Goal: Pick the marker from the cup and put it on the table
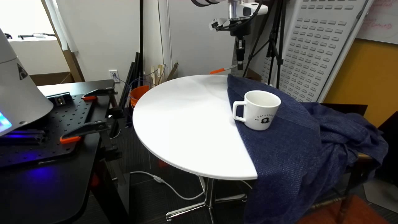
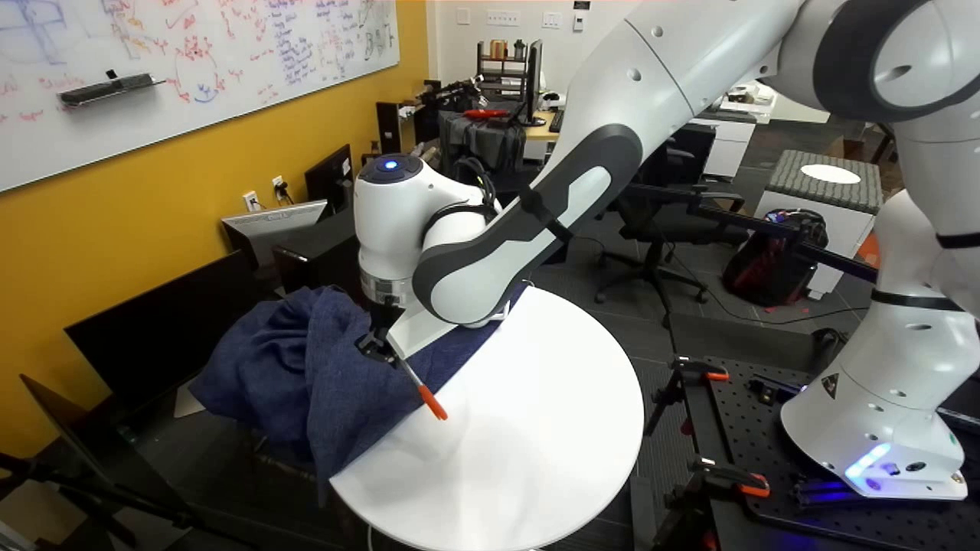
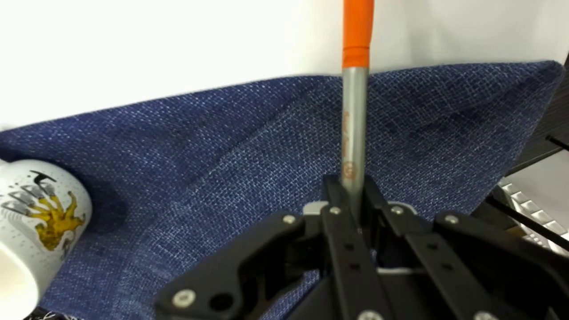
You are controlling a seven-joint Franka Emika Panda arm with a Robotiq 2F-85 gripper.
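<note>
Since the gripper (image 3: 354, 189) pinches the marker (image 3: 355, 106), I'd rest it on the table (image 3: 155, 44) at the wrist view's twelve o'clock before loosening

The wrist view cuts off the cup (image 3: 49, 213) at the left edge and the orange end of the marker (image 3: 354, 111) at the top; the marker's other end is lost to me between the fingers (image 3: 344, 249), and the lettering along it is too blurred to read. In an exterior view the arm (image 2: 501, 260) hides nearly all of the cup, and much of the whiteboard's (image 2: 76, 138) scrawl is too small for my eyes.
</note>
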